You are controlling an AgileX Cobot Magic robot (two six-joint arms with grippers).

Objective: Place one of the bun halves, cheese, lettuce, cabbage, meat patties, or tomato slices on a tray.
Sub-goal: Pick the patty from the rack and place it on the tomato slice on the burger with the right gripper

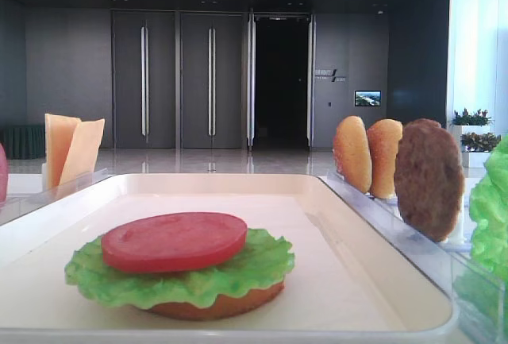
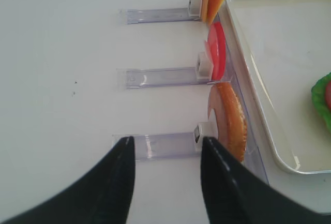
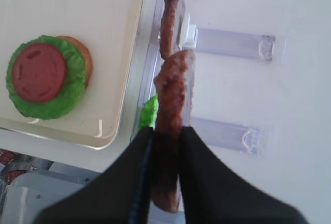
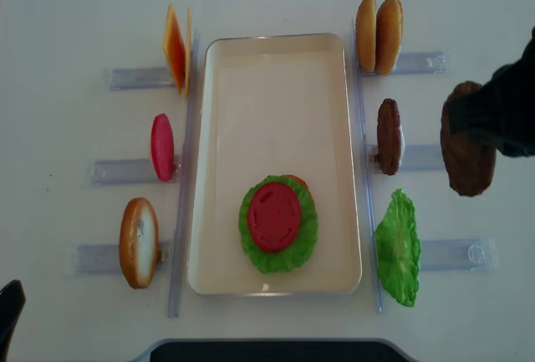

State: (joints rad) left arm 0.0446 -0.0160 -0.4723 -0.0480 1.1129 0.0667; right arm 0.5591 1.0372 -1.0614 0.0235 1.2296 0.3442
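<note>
My right gripper (image 3: pixel 166 141) is shut on a rough brown meat patty (image 3: pixel 173 89), held on edge above the table right of the tray (image 4: pixel 276 38); from above the patty (image 4: pixel 466 149) hangs beside the right racks. On the tray lies a stack: a bun half (image 4: pixel 294 181) under lettuce (image 4: pixel 305 232) under a tomato slice (image 4: pixel 273 216). My left gripper (image 2: pixel 165 146) stands open and empty over a clear rack, next to a bun half (image 2: pixel 230 120).
Left racks hold cheese (image 4: pixel 175 48), a tomato slice (image 4: pixel 162 146) and a bun half (image 4: pixel 139 242). Right racks hold two bun halves (image 4: pixel 378 34), another patty (image 4: pixel 388 136) and lettuce (image 4: pixel 398 247). The tray's far half is bare.
</note>
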